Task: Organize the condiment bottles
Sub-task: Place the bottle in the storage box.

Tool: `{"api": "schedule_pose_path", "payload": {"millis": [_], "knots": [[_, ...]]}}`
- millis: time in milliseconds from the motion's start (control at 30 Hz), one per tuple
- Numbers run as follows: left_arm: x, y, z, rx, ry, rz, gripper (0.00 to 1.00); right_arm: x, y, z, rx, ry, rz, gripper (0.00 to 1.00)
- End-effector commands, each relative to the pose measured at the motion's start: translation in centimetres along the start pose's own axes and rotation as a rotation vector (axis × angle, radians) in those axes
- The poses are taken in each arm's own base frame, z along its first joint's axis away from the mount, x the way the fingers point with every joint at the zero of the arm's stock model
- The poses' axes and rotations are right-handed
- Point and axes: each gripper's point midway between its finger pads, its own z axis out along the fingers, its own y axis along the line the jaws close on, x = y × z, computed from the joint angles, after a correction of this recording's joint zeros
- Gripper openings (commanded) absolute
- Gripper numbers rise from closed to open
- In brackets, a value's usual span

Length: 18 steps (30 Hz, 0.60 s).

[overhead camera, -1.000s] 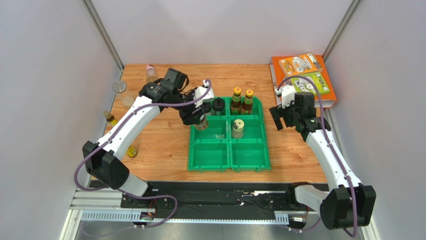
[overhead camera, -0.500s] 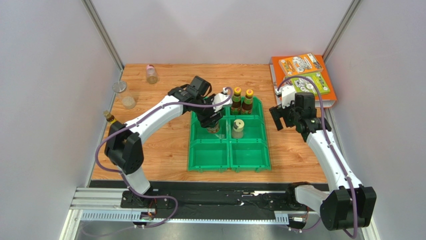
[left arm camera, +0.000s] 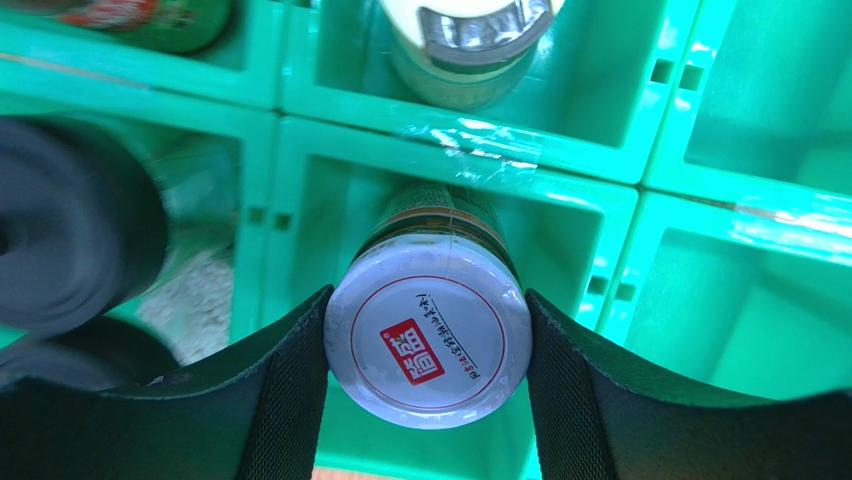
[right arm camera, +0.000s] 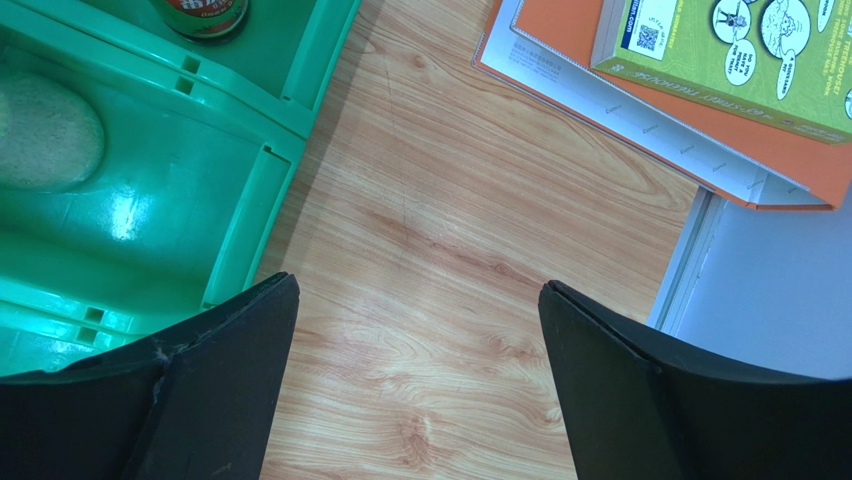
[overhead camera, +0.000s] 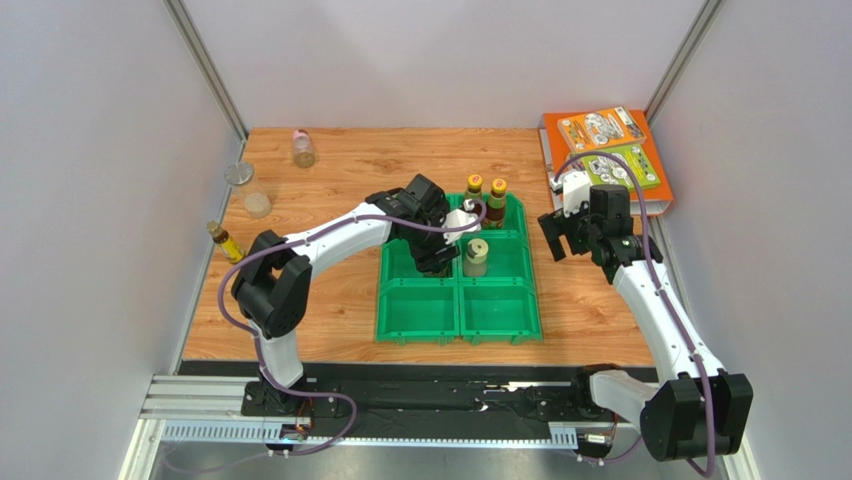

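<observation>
My left gripper (overhead camera: 438,256) (left arm camera: 427,305) is shut on a dark bottle with a white cap bearing a red logo (left arm camera: 428,350), held inside the middle-left compartment of the green bin (overhead camera: 458,322). Black-capped jars (left arm camera: 70,250) stand in the back-left compartment. Two amber bottles with yellow caps (overhead camera: 485,201) stand in the back-right one. A pale-green-capped jar (overhead camera: 476,256) stands in the middle-right one. My right gripper (overhead camera: 560,236) (right arm camera: 415,300) is open and empty over bare wood right of the bin.
A pink-capped bottle (overhead camera: 301,148), a clear jar (overhead camera: 250,190) and a small amber bottle (overhead camera: 222,240) stand on the table's left side. Orange and green books (overhead camera: 605,145) lie at the back right. The bin's two front compartments hold nothing.
My left arm has swung right with the bottle, from the bin's left edge to inside the middle-left compartment. The right arm has not moved.
</observation>
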Motion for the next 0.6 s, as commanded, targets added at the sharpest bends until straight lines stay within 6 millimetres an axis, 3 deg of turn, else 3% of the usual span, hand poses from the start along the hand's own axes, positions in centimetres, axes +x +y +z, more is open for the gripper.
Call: {"api": "schedule_pose_path", "payload": {"millis": [0, 200, 233, 333, 433, 500, 533, 567], "knots": [[-2.0, 0.7, 0.7, -0.029, -0.065, 0.022, 0.01, -2.9, -0.7, -1.4, 0.018, -0.098, -0.017, 0.93], [-1.9, 0.4, 1.0, -0.016, -0.066, 0.025, 0.35, -2.9, -0.7, -1.5, 0.018, -0.099, -0.017, 0.93], [-1.9, 0.4, 1.0, -0.013, -0.067, 0.028, 0.48, -3.0, -0.6, -1.5, 0.017, -0.101, -0.016, 0.93], [-2.1, 0.1, 0.5, -0.008, -0.073, 0.029, 0.69, -3.1, -0.7, -1.6, 0.017, -0.106, -0.016, 0.93], [-2.7, -0.2, -0.8, -0.01, -0.091, 0.037, 0.85, -3.0, -0.7, -1.6, 0.017, -0.103, -0.015, 0.93], [-3.1, -0.4, -2.1, -0.022, -0.106, 0.045, 0.9, -3.0, -0.6, -1.7, 0.016, -0.107, -0.016, 0.93], [-3.1, -0.4, -2.4, -0.028, -0.107, 0.043, 0.98, -3.1, -0.6, -1.7, 0.015, -0.109, -0.016, 0.93], [-3.1, -0.6, -2.9, -0.033, -0.108, 0.044, 0.99, -3.1, -0.6, -1.7, 0.014, -0.111, -0.016, 0.93]]}}
